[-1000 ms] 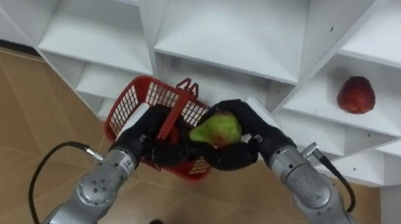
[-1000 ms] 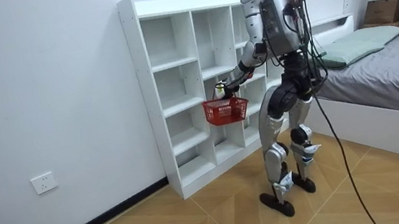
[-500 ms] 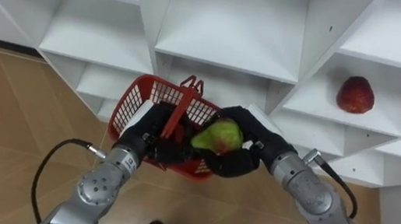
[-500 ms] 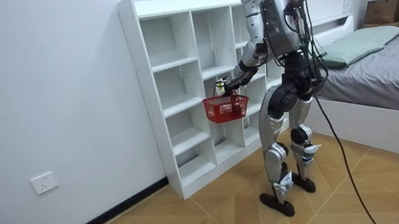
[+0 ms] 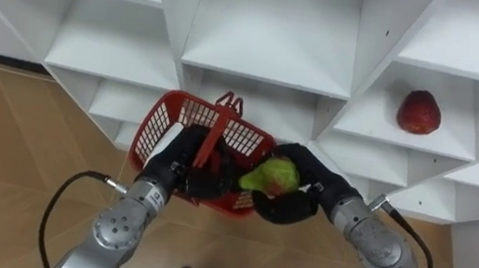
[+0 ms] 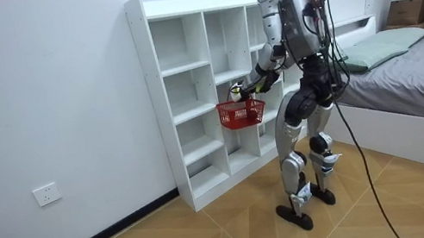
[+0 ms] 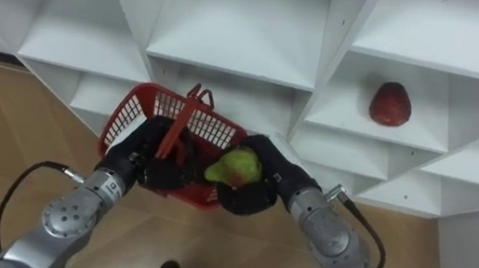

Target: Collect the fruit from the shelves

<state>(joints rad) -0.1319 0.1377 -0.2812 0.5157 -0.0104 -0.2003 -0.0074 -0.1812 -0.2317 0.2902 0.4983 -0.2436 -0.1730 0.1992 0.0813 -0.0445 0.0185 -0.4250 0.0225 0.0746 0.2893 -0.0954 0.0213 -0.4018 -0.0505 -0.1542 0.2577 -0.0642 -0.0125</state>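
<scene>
While the room view shows me the robot standing before the white wooden closet, a grey bed behind it, the eye views come closer: the right hand curls round a green-yellow pear at the right rim of the red plastic mesh basket, whose handle the left hand grips. A round red fruit lies on a shelf.

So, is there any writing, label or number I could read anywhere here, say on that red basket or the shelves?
None can be read.
The red basket, the white shelf unit, the green fruit in the right hand and the red fruit show no lettering.
The cardboard box in the room view is too small to tell.
</scene>
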